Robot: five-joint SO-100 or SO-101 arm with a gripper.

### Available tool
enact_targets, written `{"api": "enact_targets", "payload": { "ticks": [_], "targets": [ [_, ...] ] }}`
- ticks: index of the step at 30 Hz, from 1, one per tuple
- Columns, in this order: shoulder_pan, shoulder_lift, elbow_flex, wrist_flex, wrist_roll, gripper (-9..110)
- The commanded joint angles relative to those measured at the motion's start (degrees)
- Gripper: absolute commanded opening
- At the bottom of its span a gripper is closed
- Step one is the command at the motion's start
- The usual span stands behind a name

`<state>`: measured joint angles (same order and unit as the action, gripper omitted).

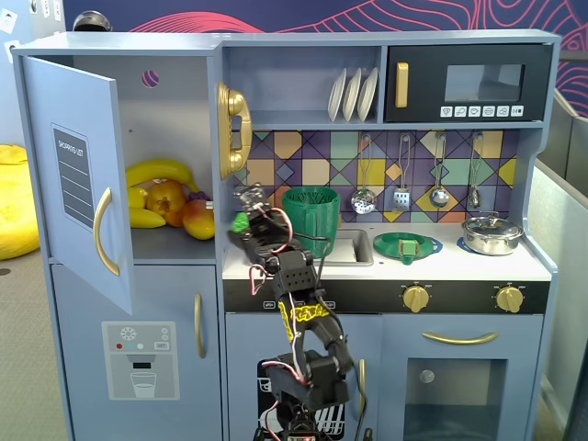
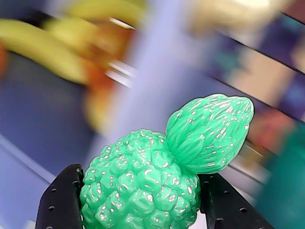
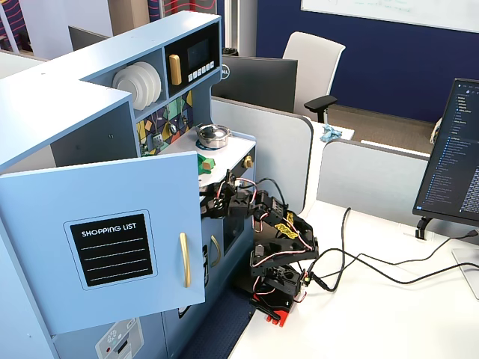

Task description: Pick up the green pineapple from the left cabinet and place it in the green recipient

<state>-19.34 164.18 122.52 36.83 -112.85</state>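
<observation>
The green pineapple (image 2: 143, 181) is clamped between my gripper's (image 2: 140, 183) two black fingers (image 2: 59, 205), its leafy crown pointing up and right. In a fixed view my gripper (image 1: 244, 220) holds the pineapple (image 1: 241, 223) just outside the left cabinet (image 1: 170, 129), in front of its right wall and above the counter edge. The cabinet door (image 1: 78, 175) stands wide open. The tall dark green recipient (image 1: 310, 220) stands in the sink just right of my gripper. In another fixed view the arm (image 3: 281, 232) reaches towards the kitchen front; the pineapple is hidden there.
Yellow bananas (image 1: 156, 175) and a red-orange fruit (image 1: 170, 200) lie in the cabinet. A gold toy phone (image 1: 233, 129) hangs above my gripper. A sink (image 1: 349, 246), a flat green dish (image 1: 407, 246) and a silver pot (image 1: 491, 234) are on the counter. The open door (image 3: 105, 247) juts out.
</observation>
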Motion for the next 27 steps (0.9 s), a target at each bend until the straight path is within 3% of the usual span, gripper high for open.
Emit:
{"api": "enact_targets", "payload": {
  "ticks": [1,8,27],
  "targets": [
    [10.6,-0.1,-5.0,3.2,2.1,0],
    [21.9,-10.2,-12.1,0.5,10.9,0],
    [25.9,-50.4,-44.9,-15.0,15.1,0]
  ]
}}
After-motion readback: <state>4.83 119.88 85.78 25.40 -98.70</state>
